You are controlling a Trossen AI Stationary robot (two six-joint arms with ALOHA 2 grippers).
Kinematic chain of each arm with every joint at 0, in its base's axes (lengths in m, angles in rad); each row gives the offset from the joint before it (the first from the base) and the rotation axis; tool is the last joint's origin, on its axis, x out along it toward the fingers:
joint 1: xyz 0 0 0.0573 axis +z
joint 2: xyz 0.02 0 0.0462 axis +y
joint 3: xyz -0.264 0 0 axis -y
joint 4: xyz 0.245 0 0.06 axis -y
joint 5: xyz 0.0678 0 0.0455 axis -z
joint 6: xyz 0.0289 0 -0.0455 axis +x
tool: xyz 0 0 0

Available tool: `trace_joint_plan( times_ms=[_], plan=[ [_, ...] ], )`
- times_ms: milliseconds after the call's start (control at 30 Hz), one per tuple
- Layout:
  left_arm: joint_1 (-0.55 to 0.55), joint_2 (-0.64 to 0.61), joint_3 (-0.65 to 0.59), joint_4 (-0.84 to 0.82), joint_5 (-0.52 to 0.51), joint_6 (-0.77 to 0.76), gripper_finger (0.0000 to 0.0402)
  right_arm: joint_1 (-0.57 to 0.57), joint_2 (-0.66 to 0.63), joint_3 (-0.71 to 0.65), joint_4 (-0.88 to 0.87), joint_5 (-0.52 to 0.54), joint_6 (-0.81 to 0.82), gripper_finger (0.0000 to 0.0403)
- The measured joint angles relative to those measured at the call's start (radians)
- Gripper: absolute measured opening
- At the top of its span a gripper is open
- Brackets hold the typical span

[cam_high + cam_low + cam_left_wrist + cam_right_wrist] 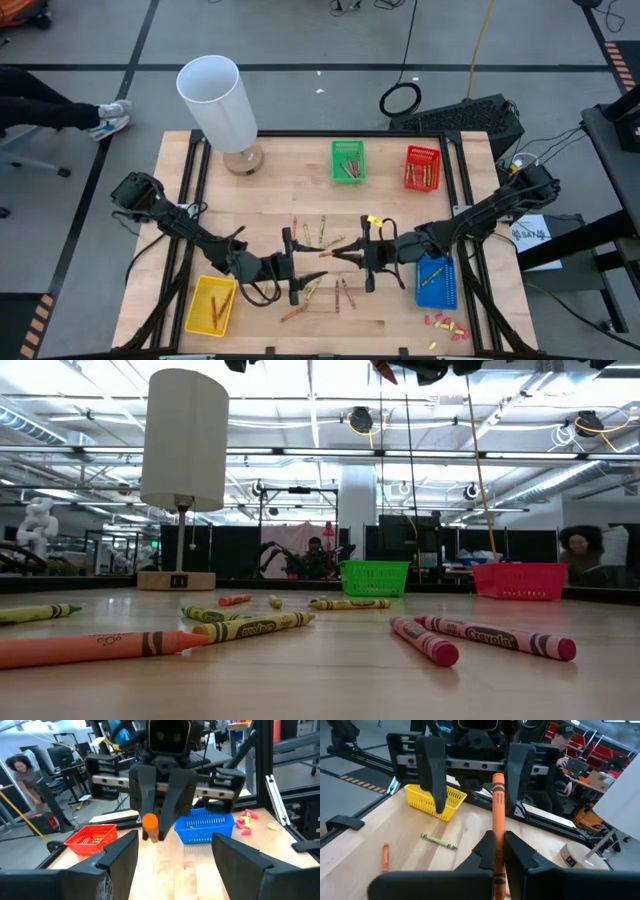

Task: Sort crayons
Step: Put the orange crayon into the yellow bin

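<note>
High view: green basket (348,161), red basket (422,167) and yellow basket (212,304) each hold some crayons; about a dozen crayons (316,237) lie loose mid-desk (280,170). Right pincer (496,851) grips an orange crayon (498,815) above centre, facing the open, empty left pincer (175,850). Sorting roughly half done.

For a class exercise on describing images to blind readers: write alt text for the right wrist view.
The right hand is shut on an orange crayon that points toward the open left hand facing it. Behind, on the wooden table, stand a yellow basket, an olive-yellow crayon and another orange crayon.
</note>
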Motion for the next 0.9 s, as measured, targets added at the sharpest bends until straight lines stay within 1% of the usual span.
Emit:
trace_joint_plan(
  times_ms=[200, 300, 400, 700, 900],
  plan=[
    [0.018, 0.0, 0.0, 0.042, 0.003, 0.0, 0.0246, 0.0, 0.0, 0.0, 0.0, 0.0, 0.004, 0.0002],
    [0.03, 0.0, 0.0, 0.047, 0.031, -0.002, 0.0231, 0.0, 0.0, 0.0, 0.0, 0.0, 0.004, 0.0002],
    [0.036, 0.0, 0.0, 0.045, 0.051, -0.002, 0.0198, 0.0, 0.0, 0.0, 0.005, 0.0, 0.004, 0.0002],
    [0.04, 0.0, 0.0, 0.045, 0.053, -0.001, 0.0089, 0.0, 0.0, 0.0, 0.007, 0.0, 0.004, 0.0002],
    [0.042, 0.0, 0.0, 0.045, 0.052, 0.002, 0.0031, 0.0, 0.0, 0.0, 0.006, -0.003, 0.004, 0.0002]
  ],
)
